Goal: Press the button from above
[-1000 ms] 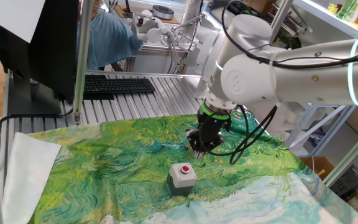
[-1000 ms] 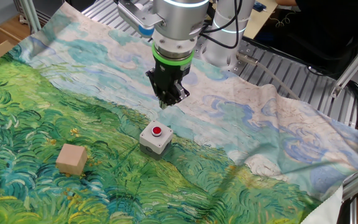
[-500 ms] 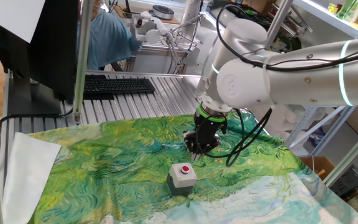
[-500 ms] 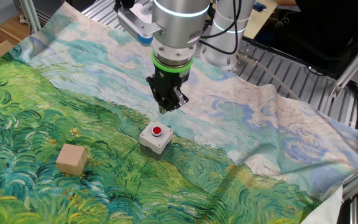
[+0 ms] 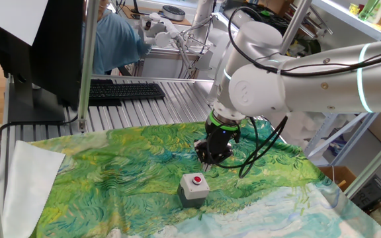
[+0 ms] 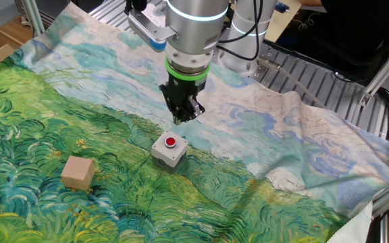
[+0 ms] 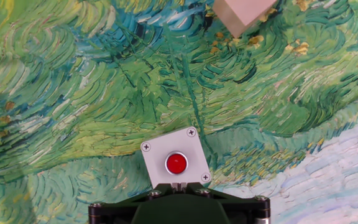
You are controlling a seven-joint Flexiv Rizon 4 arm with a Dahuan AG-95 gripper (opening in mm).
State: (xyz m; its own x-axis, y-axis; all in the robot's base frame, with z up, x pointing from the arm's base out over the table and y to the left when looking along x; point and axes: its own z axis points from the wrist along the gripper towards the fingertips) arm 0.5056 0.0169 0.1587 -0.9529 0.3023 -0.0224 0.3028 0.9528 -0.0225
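The red button (image 5: 196,180) sits in the top of a small grey square box (image 5: 192,191) on the green painted cloth. It also shows in the other fixed view (image 6: 170,142) and in the hand view (image 7: 176,163), where the box (image 7: 159,152) lies at the bottom centre. My gripper (image 5: 207,160) hangs point-down above the cloth, just behind the box and above it, not touching it. In the other fixed view the gripper (image 6: 182,119) is a little beyond the button. In the hand view the fingertips (image 7: 178,185) touch each other, shut and empty.
A tan wooden cube (image 6: 78,172) lies on the cloth left of the box; it also shows at the hand view's top edge (image 7: 241,12). A keyboard (image 5: 124,91) and monitor stand behind the cloth. A grooved metal table (image 6: 316,77) borders the cloth.
My gripper has shifted slightly toward the box and a little lower. The box and the cube have not moved.
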